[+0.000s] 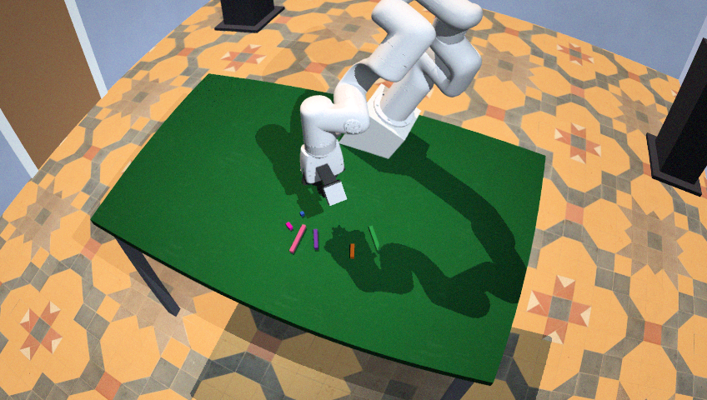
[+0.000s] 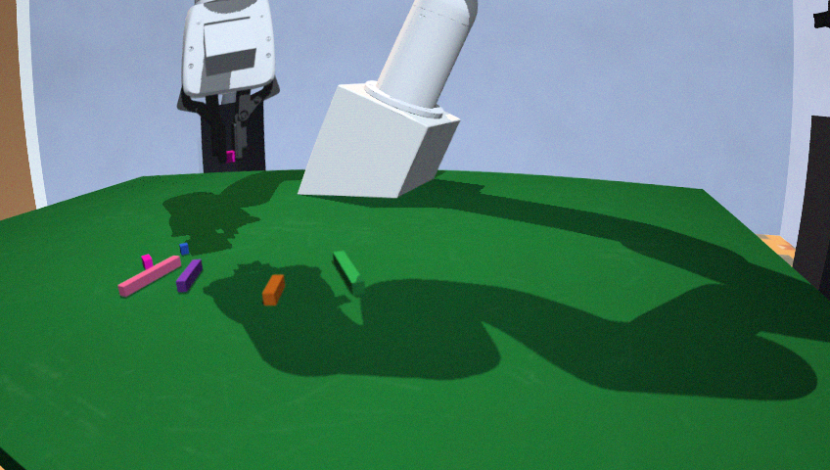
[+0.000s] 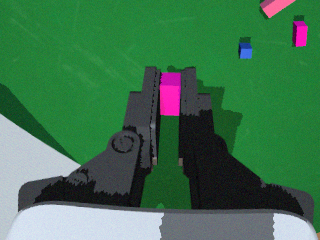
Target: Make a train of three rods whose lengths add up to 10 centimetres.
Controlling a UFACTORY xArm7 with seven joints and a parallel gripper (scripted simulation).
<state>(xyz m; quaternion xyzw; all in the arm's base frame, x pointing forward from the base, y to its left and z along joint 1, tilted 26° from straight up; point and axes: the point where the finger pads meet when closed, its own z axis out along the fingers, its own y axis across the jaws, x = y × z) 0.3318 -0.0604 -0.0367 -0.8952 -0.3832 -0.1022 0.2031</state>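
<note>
My gripper (image 2: 229,157) (image 3: 170,88) is shut on a magenta rod (image 2: 231,156) (image 3: 170,99) and holds it above the table. A second magenta rod (image 1: 288,226) (image 2: 146,260) (image 3: 300,34) lies beside the long pink rod (image 1: 298,238) (image 2: 150,275) (image 3: 277,6). A small blue rod (image 1: 302,213) (image 2: 184,249) (image 3: 245,51) lies near the pink rod's far end. A purple rod (image 1: 316,238) (image 2: 189,275) lies right of the pink one. An orange rod (image 1: 352,250) (image 2: 273,290) and a green rod (image 1: 373,237) (image 2: 346,268) lie farther right. The table rods lie apart. In the top view the fingertips are hidden.
The green table (image 1: 436,327) (image 2: 407,425) carries the rods. The arm's white base block (image 1: 374,138) (image 2: 372,139) stands at its back edge. The arm's shadow falls across the orange rod and the table's right side.
</note>
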